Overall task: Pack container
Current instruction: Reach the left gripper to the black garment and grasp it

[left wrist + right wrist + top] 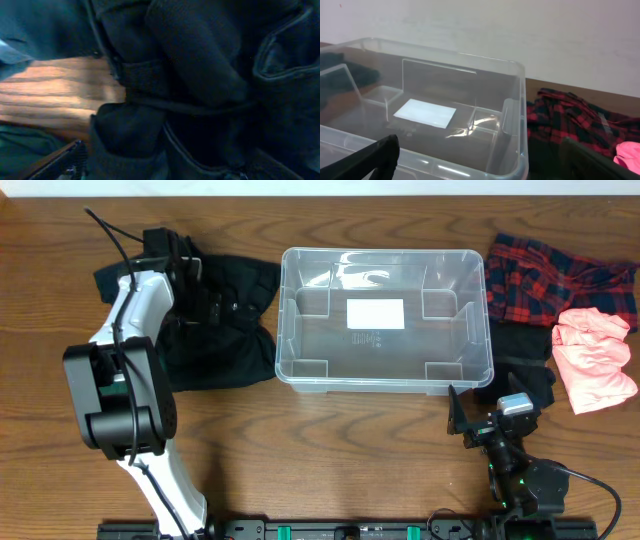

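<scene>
Overhead: one container (384, 383), clear rigid plastic, rectangular, rounded corners, white label on base, mid-table on the wood-grain table (330, 460). Beside it, left: one crumpled black garment (235, 330). The left gripper (190, 275) is down on it, fingers open. Right: one plaid cloth (545, 275), one folded pink piece (595, 360). Right gripper (488, 418) has its fingers spread.

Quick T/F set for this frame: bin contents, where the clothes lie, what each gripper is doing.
1. The clear rectangular plastic container is empty. True.
2. The pink folded cloth lies left of the container. False: it lies to the right, beside the red-and-black plaid cloth.
3. The left gripper is at the black crumpled garment. True.
4. The right gripper holds the plaid cloth. False: it is open and holds nothing.
</scene>
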Robot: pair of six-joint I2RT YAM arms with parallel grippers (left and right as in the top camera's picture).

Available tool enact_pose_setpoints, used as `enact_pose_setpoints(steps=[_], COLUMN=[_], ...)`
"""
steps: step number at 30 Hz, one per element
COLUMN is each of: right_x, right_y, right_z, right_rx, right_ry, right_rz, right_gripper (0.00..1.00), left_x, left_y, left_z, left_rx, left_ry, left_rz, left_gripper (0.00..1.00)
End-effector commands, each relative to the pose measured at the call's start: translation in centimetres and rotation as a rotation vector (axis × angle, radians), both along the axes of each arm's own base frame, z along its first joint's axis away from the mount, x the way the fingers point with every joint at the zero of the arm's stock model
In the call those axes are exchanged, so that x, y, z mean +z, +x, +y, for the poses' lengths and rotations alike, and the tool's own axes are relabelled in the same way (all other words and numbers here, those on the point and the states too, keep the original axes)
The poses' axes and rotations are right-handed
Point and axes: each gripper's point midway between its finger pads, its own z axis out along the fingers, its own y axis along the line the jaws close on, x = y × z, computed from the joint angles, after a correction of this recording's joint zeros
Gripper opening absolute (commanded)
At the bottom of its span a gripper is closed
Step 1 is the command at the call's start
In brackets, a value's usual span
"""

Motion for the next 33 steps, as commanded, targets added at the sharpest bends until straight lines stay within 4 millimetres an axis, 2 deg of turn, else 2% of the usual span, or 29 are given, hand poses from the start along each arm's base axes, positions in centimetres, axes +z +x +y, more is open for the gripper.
enact_pose_setpoints(steps=[1,10,14,16,21,25,30,33], right_x=[0.0,0.0,0.0,0.0,0.0,0.0,0.0,0.0], right_y=[0.0,0.0,0.0,0.0,0.0,0.0,0.0,0.0], right_z=[-0.2,-0.2,-0.2,-0.2,-0.2,-0.2,-0.2,-0.2], right_rx=[-0.01,-0.01,-0.01,-0.01,-0.01,-0.01,-0.01,-0.01], right_ry=[-0.006,-0.006,-0.006,-0.006,-0.006,-0.006,-0.006,-0.006], right_rz=[-0.002,-0.002,-0.002,-0.002,-0.002,-0.002,-0.002,-0.002], right_gripper=[0.99,0.99,0.99,0.99,0.99,0.99,0.99,0.99], left_x=[-2.5,-2.7,-2.7,-2.7,-2.5,-1.6,1.6,5.0], left_y=[-1.9,-2.5,-2.7,-2.8,-2.9,-2.6,-1.6,-1.1], left_z=[0.5,-0.9,-0.9,-0.9,-0.9,-0.9,-0.9,-1.1], left_rx=[-0.004,-0.018,-0.018,-0.018,-0.018,-0.019,-0.016,-0.011], left_ry=[0.018,-0.056,-0.057,-0.058,-0.058,-0.055,-0.049,-0.041], left_rz=[0.094,0.114,0.123,0.13,0.128,0.105,0.023,-0.058], left_gripper=[0.86,0.39,0.27,0.08,0.06,0.06,0.06,0.06])
